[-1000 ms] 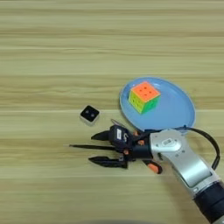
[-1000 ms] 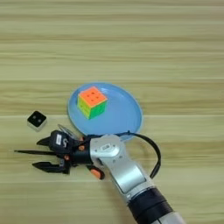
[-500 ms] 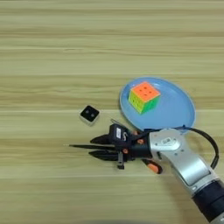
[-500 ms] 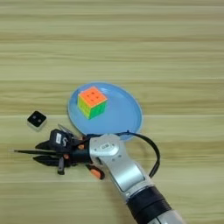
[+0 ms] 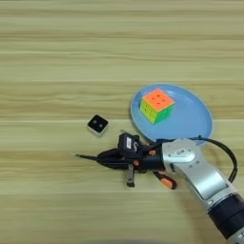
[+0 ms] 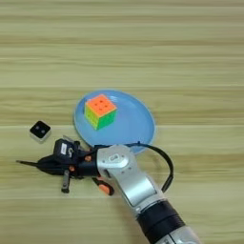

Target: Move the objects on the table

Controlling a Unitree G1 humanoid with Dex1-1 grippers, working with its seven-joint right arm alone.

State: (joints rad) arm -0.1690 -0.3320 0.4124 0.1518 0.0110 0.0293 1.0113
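Puzzle cube (image 5: 156, 105), orange face up, sits on blue plate (image 5: 190, 121). Pliers (image 5: 164, 179) lie on the table (image 5: 57, 57) just below the plate, mostly under the right gripper (image 5: 102, 158). Gripper's black fingers look drawn together, pointing left; whether they grasp anything, cannot tell. Small black-and-white block (image 5: 97, 125) nearby, apart.

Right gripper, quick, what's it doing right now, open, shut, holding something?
Right gripper: low over the table beside the pliers; it is shut; whether it is holding anything cannot be told.
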